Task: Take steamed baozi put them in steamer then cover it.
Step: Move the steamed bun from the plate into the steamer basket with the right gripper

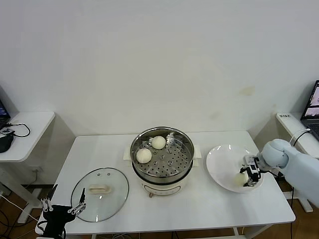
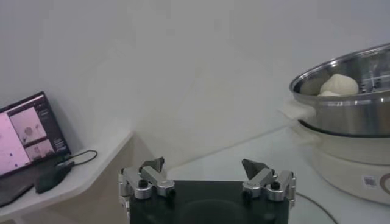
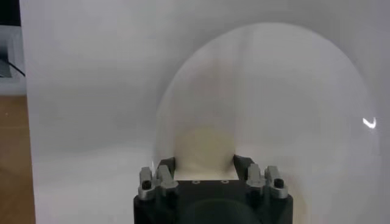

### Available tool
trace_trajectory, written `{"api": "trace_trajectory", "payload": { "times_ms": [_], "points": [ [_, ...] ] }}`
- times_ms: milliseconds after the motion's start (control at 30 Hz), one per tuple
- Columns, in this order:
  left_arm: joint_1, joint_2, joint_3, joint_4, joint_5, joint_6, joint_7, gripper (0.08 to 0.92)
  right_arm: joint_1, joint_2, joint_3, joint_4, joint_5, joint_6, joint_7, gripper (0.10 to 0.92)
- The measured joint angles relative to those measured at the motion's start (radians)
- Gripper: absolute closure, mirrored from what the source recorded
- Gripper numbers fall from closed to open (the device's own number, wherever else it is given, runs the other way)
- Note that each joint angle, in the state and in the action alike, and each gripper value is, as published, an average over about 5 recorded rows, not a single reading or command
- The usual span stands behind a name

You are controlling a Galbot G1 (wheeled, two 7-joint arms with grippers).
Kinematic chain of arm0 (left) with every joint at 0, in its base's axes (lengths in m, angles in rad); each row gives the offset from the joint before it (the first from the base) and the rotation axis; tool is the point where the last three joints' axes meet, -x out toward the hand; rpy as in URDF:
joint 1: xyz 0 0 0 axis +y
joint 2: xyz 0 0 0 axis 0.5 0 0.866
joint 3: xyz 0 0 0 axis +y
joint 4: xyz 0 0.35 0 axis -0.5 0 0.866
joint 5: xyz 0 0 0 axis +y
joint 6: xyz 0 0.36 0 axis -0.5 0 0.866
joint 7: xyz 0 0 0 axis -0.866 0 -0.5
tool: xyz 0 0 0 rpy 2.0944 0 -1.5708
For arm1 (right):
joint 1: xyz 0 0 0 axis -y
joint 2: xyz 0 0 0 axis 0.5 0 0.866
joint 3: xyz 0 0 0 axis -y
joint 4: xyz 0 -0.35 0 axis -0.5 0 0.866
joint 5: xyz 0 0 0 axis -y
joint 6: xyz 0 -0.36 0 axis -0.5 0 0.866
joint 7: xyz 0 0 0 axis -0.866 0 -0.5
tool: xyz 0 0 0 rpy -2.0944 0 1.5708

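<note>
Our right gripper (image 1: pixel 247 175) squeezes a bun (image 3: pixel 204 146)
Its fingers press both sides, low over the plate (image 1: pixel 222 164); our left gripper (image 1: pixel 64 208) waits wide open

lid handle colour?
Cream-white, on the clear glass lid; the handle shows best in the head view.

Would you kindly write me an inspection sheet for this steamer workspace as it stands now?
Surface: white table, nothing spilled.
Job's things: steamer at centre, uncovered, two baozi on its tray; third baozi on the white plate; cover flat on the table, left of the steamer.
Clutter: nothing seen.
Grippers: right gripper down on the plate, fingers either side of the third baozi; left gripper open, idle at the table's front left corner.
Cables: black cable on the left side table.
Surroundings: plain wall; laptop at far right.
</note>
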Motion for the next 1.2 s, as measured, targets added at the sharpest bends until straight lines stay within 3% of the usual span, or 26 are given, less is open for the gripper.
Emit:
{"api": "trace_trajectory", "payload": {
  "times_ms": [600,1200],
  "points": [
    [-0.004,0.007,0.006,-0.015,-0.006,-0.002,-0.001,0.177,0.402,-0.016,-0.14,0.083,0.186,-0.038,-0.012,0.406],
    [0.007,-0.005,-0.038,-0.037,-0.028,-0.002,-0.001,0.177,0.674,0.294,-0.398,0.149,0.352,-0.056,0.082,0.406]
  ]
}}
